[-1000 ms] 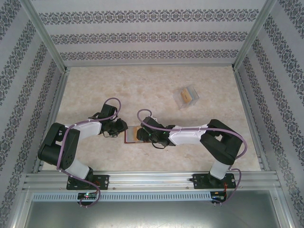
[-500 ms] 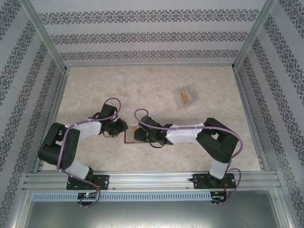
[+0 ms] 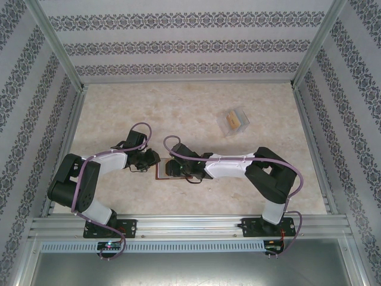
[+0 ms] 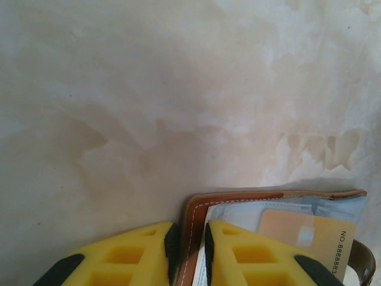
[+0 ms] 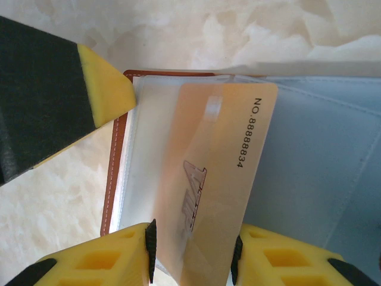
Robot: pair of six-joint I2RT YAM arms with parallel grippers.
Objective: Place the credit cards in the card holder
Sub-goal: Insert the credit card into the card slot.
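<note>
The card holder [image 3: 159,174], a reddish-brown leather wallet, lies open on the table between the two arms. My left gripper [image 4: 189,253] is shut on the holder's brown stitched edge [image 4: 196,208]; from above it sits at the holder's left side [image 3: 153,159]. My right gripper [image 5: 193,250] is shut on an orange credit card [image 5: 214,167] printed NO.8888834. It holds the card over the holder's blue-grey inside [image 5: 315,161]. A clear sleeve seems to overlap the card's left side. The same card [image 4: 309,235] lies inside the holder in the left wrist view.
A clear plastic box [image 3: 233,121] with something tan in it stands at the back right of the marbled table [image 3: 119,113]. Patterned walls enclose the table on three sides. A yellow finger [image 5: 101,89] of the left gripper sits at the holder's far corner.
My right arm has moved left, carrying the card further over the open holder, and its jaws have closed a little. The left arm has not moved.
</note>
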